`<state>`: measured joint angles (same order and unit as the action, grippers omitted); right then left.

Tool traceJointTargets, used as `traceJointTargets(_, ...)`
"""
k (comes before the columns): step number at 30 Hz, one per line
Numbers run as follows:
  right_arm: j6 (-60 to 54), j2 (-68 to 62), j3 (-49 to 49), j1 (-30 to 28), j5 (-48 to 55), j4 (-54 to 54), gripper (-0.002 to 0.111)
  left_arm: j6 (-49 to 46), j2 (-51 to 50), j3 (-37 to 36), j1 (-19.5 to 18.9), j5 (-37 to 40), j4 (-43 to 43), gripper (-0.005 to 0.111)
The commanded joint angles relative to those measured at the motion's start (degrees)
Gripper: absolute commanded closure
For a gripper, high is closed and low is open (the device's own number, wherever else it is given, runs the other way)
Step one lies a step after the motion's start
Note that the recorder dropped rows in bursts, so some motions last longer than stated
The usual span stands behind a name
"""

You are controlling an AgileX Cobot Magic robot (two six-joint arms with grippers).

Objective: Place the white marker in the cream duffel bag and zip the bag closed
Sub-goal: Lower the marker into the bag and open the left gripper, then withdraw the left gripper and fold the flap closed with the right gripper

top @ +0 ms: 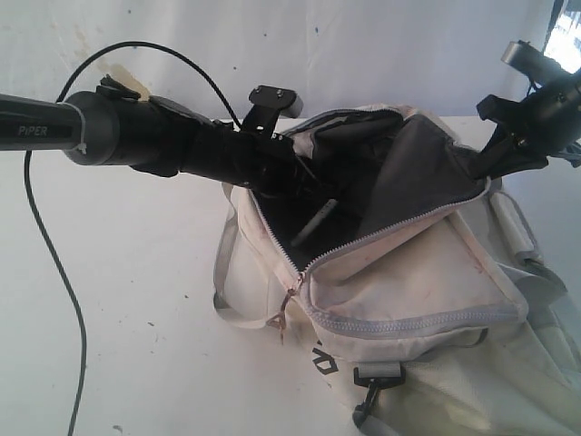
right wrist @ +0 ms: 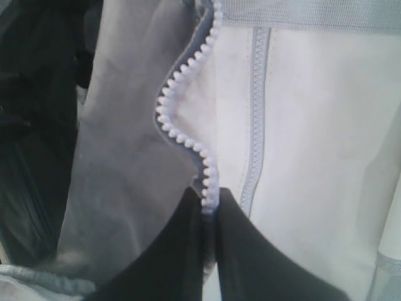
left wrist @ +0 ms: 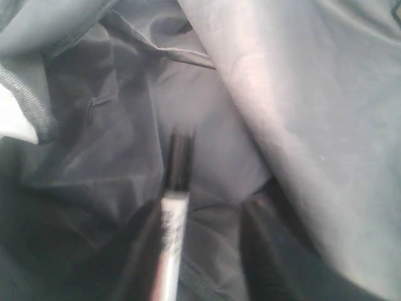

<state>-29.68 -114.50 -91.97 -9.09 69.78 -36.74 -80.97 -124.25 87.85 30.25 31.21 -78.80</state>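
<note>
The cream duffel bag [top: 408, 277] lies on the table with its main zipper [top: 399, 238] undone and its dark grey lining showing. My left gripper [top: 301, 182] reaches into the opening. Its jaws stand open [left wrist: 202, 208], and the white marker [left wrist: 173, 235], black cap pointing away, lies along one finger [left wrist: 135, 251] over the lining. From outside, the marker [top: 316, 224] shows leaning inside the bag. My right gripper [top: 487, 166] is shut on the bag's zipper edge [right wrist: 188, 141] at the far right end, holding that flap up; the fingertips [right wrist: 208, 202] pinch the teeth.
A black cable [top: 54, 254] trails over the white table [top: 136, 300] at the left. Grey straps [top: 238, 313] and a black clip [top: 368, 386] hang from the bag's front. A white wall closes off the back.
</note>
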Motion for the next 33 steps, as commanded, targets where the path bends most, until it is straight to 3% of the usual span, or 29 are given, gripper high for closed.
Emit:
traceJointTargets(1, -0.08, 0.09, 0.04, -0.58, -0.56, 0.50, 0.108, 0.36, 0.30, 0.25, 0.13, 0.49, 0.33, 0.046)
traceJointTargets(5, -0.08, 0.09, 0.04, -0.58, -0.56, 0.50, 0.108, 0.36, 0.30, 0.25, 0.13, 0.75, 0.33, 0.038)
traceJointTargets(14, -0.08, 0.09, 0.04, -0.58, -0.56, 0.39, 0.108, 2.44, 3.03, 0.25, 0.13, 1.47, 2.82, 0.039)
traceJointTargets(24, -0.08, 0.09, 0.04, -0.58, -0.44, -3.51, 0.108, 40.80, 15.43, 0.25, -0.98, 5.76, 47.15, 0.043)
traceJointTargets(28, -0.08, 0.09, 0.04, -0.58, -0.18, -6.17, 0.108, 48.15, 18.29, 0.25, -2.00, 11.11, 54.73, 0.043)
traceJointTargets(30, -0.08, 0.09, 0.04, -0.58, 0.01, -8.38, 0.108, 51.33, 19.26, 0.25, -2.29, 15.38, 58.64, 0.049)
traceJointTargets(33, -0.08, 0.09, 0.04, -0.58, 0.18, -12.29, 0.108, 56.07, 20.26, 0.25, -2.81, 20.35, 65.74, 0.068)
